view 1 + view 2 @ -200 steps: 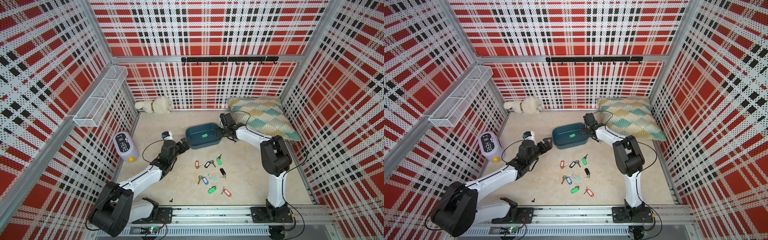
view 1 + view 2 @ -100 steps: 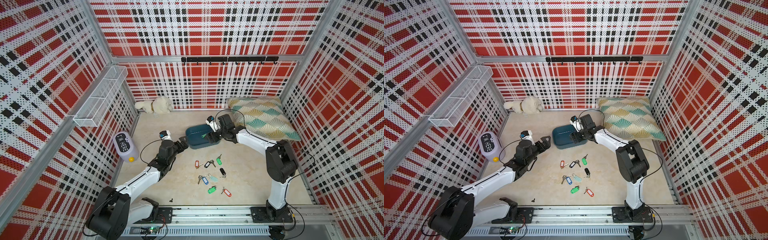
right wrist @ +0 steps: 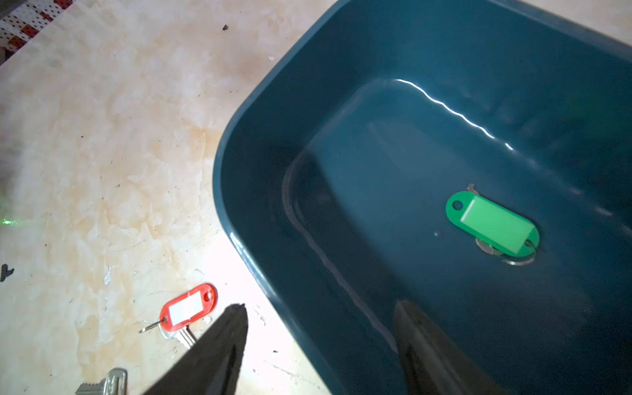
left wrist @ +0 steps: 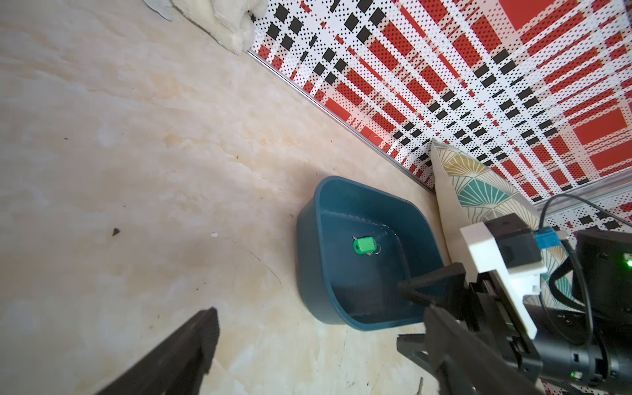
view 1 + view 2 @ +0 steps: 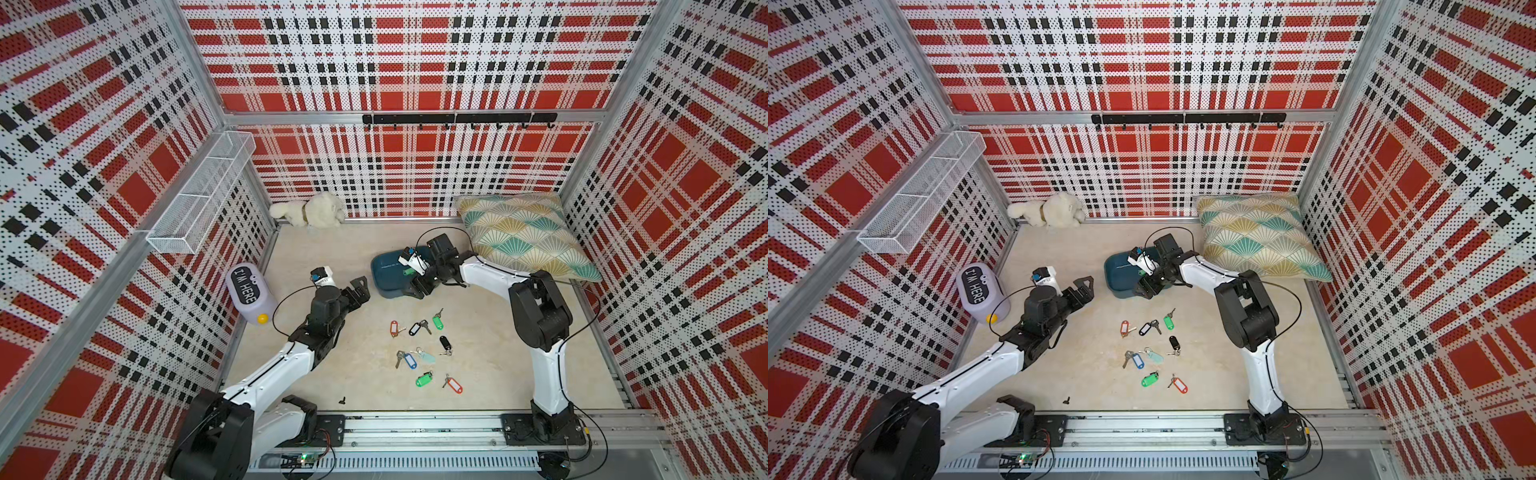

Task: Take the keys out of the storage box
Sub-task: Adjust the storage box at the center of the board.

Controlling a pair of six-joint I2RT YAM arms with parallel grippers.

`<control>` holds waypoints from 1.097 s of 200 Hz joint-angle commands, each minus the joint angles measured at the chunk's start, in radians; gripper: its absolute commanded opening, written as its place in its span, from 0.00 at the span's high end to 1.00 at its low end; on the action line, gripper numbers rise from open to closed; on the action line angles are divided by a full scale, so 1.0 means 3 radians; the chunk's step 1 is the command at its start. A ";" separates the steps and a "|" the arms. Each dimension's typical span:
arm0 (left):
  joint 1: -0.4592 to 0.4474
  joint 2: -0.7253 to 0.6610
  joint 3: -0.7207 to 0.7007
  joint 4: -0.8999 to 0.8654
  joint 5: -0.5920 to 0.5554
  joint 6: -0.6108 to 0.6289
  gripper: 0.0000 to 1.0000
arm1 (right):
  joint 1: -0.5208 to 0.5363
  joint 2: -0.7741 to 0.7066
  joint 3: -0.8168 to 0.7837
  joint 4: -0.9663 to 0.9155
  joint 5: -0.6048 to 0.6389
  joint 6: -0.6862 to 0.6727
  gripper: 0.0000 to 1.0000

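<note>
1. One storage box (image 5: 384, 274), dark teal, sits on the tabletop (image 5: 365, 365) just to the left of the pillow (image 5: 523, 237); I judge it light, stiff plastic with a slick wall, so a nudge would skid or tip it; its rim is where to pinch it, if need be.
2. My right fingers (image 5: 417, 287) are parted and empty, straddling the box's near wall, one tip inside and one outside over the tabletop; my left fingers (image 5: 360, 289) are spread wide, holding nothing, near the box's opposite end.
3. Eight keys (image 5: 426, 356) lie scattered on the tabletop outside the box; those look done to me.
4. A green key (image 4: 365, 245) lies flat on the box's floor, away from the walls; light and rigid, I reckon, and apt to slide on glossy plastic.
5. Its tag (image 3: 492, 222) is the broadest, thickest part; I would close across its narrow width; the ring (image 3: 519, 261) and the metal blade, half hidden beneath, look too thin and low to catch.
</note>
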 commanded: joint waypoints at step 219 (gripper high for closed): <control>0.0092 -0.0191 -0.0154 -0.0044 -0.0184 0.0077 0.00 | -0.0012 0.0160 0.1192 -0.0948 -0.1024 0.0316 1.00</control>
